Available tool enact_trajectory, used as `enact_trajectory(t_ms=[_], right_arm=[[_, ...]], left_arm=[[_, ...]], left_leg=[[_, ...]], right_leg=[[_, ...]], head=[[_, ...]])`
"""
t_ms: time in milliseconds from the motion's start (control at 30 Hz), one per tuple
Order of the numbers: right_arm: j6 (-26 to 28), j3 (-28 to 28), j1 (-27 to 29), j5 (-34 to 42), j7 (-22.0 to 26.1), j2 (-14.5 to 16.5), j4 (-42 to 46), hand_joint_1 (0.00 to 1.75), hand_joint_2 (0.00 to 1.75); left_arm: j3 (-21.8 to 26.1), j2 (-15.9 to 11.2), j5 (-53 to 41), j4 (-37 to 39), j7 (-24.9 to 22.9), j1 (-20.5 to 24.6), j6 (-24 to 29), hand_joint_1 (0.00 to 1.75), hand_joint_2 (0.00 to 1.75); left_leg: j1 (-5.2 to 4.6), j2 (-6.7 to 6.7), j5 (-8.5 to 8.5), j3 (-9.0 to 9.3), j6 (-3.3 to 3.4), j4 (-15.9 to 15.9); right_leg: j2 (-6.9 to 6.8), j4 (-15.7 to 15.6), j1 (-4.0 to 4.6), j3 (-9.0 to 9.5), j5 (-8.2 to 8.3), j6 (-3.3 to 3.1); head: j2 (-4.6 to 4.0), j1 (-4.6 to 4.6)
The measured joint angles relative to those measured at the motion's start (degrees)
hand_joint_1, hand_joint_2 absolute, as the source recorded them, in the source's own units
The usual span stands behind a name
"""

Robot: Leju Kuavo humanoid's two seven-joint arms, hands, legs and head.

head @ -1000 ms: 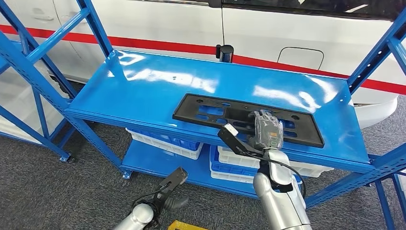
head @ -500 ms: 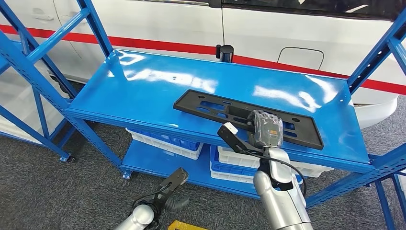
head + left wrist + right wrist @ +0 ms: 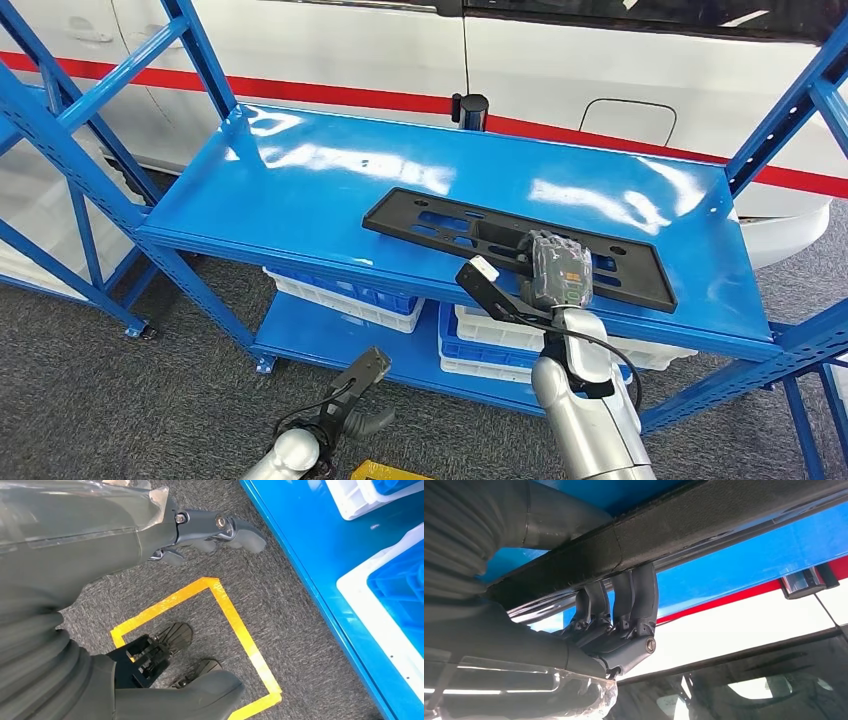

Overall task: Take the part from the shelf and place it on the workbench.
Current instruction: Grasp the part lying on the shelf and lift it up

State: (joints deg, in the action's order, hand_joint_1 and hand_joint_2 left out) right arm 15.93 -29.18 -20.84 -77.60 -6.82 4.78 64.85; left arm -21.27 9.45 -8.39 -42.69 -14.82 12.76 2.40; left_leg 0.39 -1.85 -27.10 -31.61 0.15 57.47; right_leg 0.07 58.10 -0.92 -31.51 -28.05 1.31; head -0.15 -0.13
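- Silver left arm hung low over the grey floor (image 3: 295, 630), its left hand (image 3: 210, 530) empty, fingers loosely spread.
- Black part (image 3: 450, 225) lay on the blue shelf (image 3: 300, 180).
- Right hand (image 3: 558, 268) reached up, fingers (image 3: 634, 595) curled around the part's near edge.

1 black part (image 3: 480, 236), 1 blue shelf (image 3: 300, 180), 2 hands, 3 white bins (image 3: 345, 300).

Silver arms, dark grey hands

Right hand (image 3: 560, 270) wears clear plastic wrap; a black cable loops beside its silver forearm. Left hand (image 3: 210, 532) shows round screw heads and a ribbed cover, possibly rubber.
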Motion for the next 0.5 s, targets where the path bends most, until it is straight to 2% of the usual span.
enact_trajectory(t_ms=[300,500], right_arm=[[0.8,0.0,0.3,0.0,0.0,0.0,0.6,1.75,1.75],[7.0,0.8,3.1,-1.0,0.9,-0.7,7.5,1.75,1.75]], left_arm=[[-0.1,-0.3,-0.1,-0.4,0.0,0.0,0.1,0.0,1.75],[-0.4,-1.4,0.8,-0.3,1.8,0.3,0.6,0.0,1.75]], left_leg=[[0.0,-0.01,0.01,-0.01,0.01,0.0],[0.0,-0.02,0.01,-0.1,0.02,0.0]], right_leg=[[0.0,0.0,0.0,0.0,0.0,0.0],[0.0,0.0,0.0,-0.1,0.0,0.0]], head=[[0.0,0.0],[0.0,-0.01]])
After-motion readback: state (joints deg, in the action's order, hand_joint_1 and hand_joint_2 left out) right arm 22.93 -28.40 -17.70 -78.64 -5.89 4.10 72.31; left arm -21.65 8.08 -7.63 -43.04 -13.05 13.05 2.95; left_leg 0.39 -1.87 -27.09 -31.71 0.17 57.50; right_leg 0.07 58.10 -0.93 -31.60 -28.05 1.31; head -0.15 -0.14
